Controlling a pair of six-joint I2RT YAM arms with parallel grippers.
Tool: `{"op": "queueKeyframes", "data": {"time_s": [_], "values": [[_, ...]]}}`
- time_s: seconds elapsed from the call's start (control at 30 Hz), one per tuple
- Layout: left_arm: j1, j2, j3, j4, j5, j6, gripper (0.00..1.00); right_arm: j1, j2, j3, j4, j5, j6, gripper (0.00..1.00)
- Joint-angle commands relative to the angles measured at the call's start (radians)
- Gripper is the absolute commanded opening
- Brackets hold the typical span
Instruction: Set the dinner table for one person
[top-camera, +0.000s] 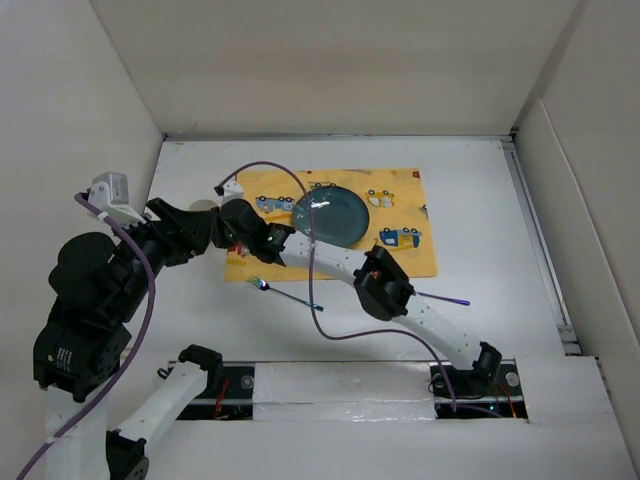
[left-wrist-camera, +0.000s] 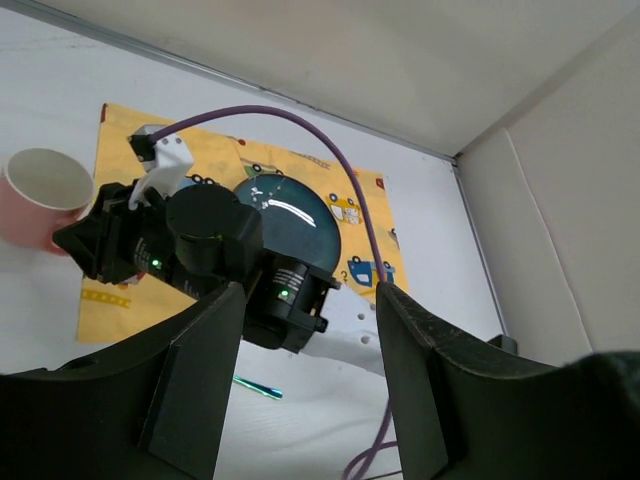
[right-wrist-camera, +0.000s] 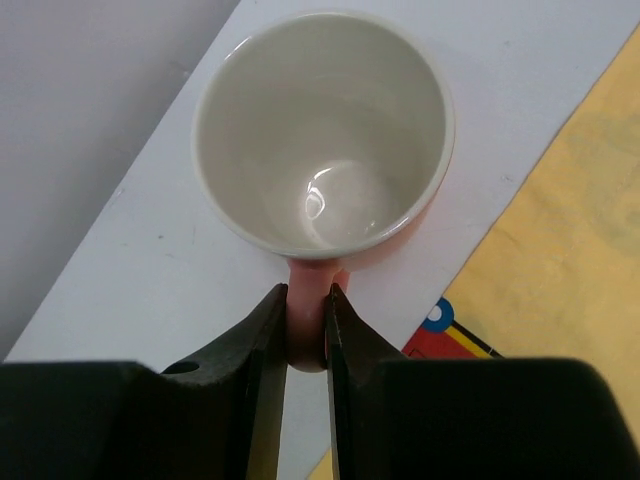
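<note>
Pink mug (right-wrist-camera: 320, 150) pinched by its handle in my right tool (right-wrist-camera: 306, 305), beside the cloth (right-wrist-camera: 570, 250). I'd lift it level; left tool (left-wrist-camera: 310, 300) spread.

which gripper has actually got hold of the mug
The right gripper: it is shut on the handle of the pink mug. The left gripper is open and holds nothing.
</note>
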Motion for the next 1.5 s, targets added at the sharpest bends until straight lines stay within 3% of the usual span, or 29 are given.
{"op": "queueKeyframes", "data": {"time_s": [0.0, 0.17, 0.37, 0.53, 0.67, 0.8, 1.47], "values": [[-0.005, 0.002, 0.015, 0.038, -0.053, 0.006, 0.52, -0.024, -0.257, -0.042, 0.221, 0.024, 0.077, 0.00], [-0.005, -0.013, -0.032, 0.061, -0.072, -0.013, 0.53, -0.162, -0.577, -0.353, 0.356, -0.017, 0.192, 0.00], [-0.005, 0.008, -0.141, 0.178, 0.032, -0.045, 0.56, -0.374, -0.851, -0.761, 0.279, 0.053, 0.149, 0.00], [-0.005, 0.043, -0.246, 0.337, 0.122, -0.056, 0.55, -0.563, -1.023, -0.947, 0.210, 0.101, 0.062, 0.00], [-0.005, 0.066, -0.330, 0.433, 0.113, -0.022, 0.55, -0.720, -1.028, -0.969, 0.157, 0.093, -0.007, 0.00], [-0.014, 0.118, -0.356, 0.495, 0.120, 0.002, 0.55, -0.774, -0.971, -0.951, 0.126, 0.104, -0.078, 0.00], [-0.014, 0.215, -0.462, 0.595, 0.154, 0.004, 0.54, -0.795, -0.742, -0.897, 0.176, 0.171, -0.136, 0.00]]}}
